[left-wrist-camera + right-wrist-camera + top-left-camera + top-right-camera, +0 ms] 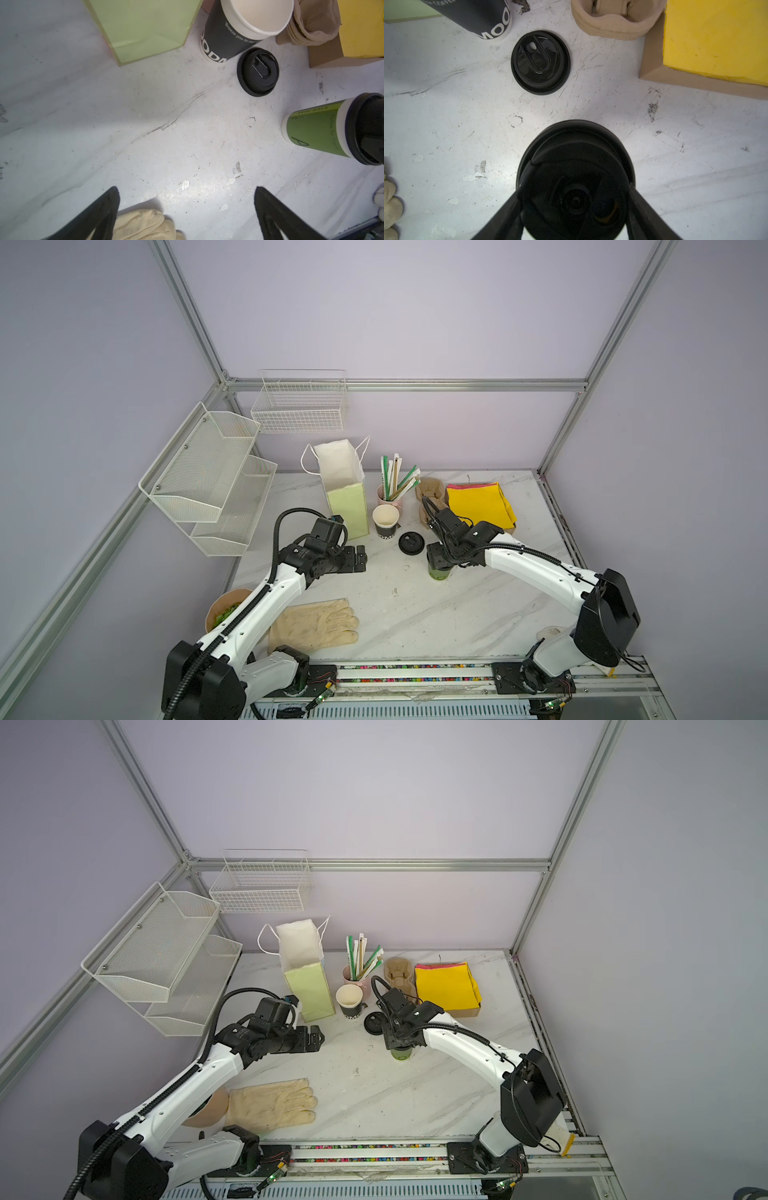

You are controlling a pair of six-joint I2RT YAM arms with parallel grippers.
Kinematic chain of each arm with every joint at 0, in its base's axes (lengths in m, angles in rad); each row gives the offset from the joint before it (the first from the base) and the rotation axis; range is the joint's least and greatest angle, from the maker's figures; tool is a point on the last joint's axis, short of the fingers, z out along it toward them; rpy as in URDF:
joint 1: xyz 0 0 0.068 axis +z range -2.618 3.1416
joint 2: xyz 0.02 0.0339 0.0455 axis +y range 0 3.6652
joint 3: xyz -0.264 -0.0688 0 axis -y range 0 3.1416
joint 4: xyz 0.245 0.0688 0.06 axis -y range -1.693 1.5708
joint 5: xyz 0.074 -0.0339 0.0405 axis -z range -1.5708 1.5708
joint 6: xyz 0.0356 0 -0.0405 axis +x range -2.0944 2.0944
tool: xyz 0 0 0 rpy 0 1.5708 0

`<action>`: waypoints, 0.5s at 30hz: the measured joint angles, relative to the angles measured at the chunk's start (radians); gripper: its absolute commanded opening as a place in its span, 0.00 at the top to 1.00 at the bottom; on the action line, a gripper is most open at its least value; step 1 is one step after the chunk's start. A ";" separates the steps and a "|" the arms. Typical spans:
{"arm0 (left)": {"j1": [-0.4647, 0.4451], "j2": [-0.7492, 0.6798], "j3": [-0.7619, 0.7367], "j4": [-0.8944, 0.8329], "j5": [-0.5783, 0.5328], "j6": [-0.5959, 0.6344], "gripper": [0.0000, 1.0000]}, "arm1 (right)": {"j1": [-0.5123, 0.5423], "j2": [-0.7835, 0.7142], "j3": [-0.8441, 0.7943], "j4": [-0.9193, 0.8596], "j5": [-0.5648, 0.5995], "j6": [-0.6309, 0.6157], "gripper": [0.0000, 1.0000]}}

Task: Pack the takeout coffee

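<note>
Takeout coffee (315, 128) stands upright mid-table, near a loose lid (540, 62). Right claw (576, 189) clamps its black top from both sides. Left claw (187, 191) gapes wide, empty. Likely light, with a crushable wall, and the top may pop off, so grip lower. Table (436, 614) is scuffed, with the bag (349, 510) close by.

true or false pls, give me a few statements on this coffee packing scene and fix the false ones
1. The takeout coffee stands upright on the table with its lid on. True.
2. The black cup is lidded. False: it is open; a loose lid lies beside it.
3. The left gripper holds something. False: it is open and empty.
4. The right gripper has its fingers either side of the coffee's lid. True.
5. The paper bag stands upright, open at the top. True.
</note>
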 measured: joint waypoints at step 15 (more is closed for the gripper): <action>-0.167 0.187 0.097 0.064 0.028 -0.098 0.00 | -0.015 -0.007 -0.026 0.015 -0.024 -0.011 0.41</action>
